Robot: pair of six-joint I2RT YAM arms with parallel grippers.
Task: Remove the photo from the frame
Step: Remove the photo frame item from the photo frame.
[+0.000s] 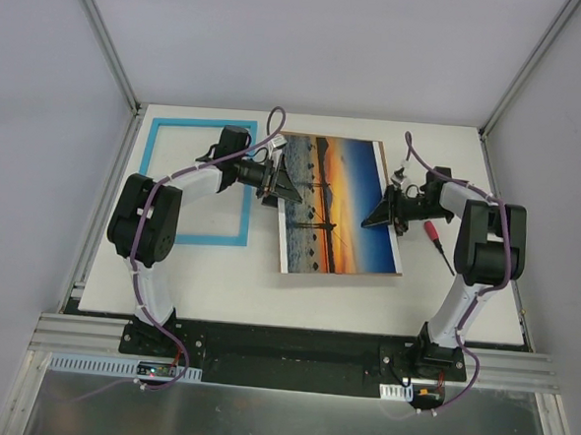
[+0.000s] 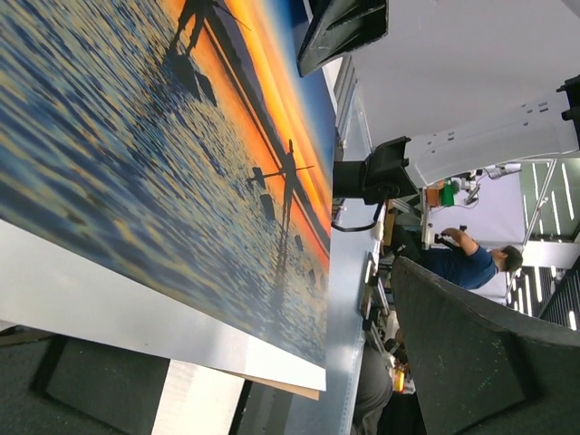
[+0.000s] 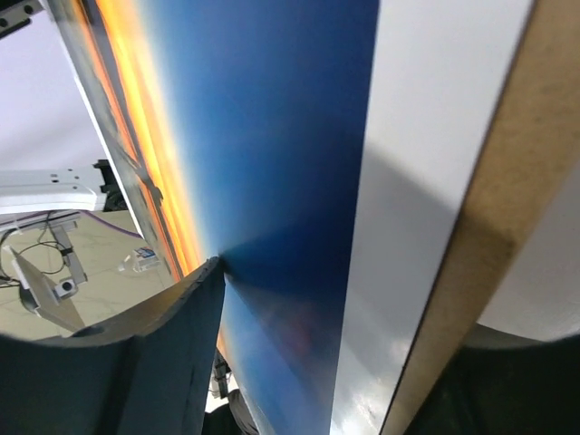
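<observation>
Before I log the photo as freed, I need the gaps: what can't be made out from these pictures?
Top view: the left arm covers part of the right side of the frame.
Right wrist view: the backing board hides the far finger of the right gripper, so its grip is unclear.
Left wrist view: the photo fills most of it; the left gripper is open, not clamping it.
</observation>
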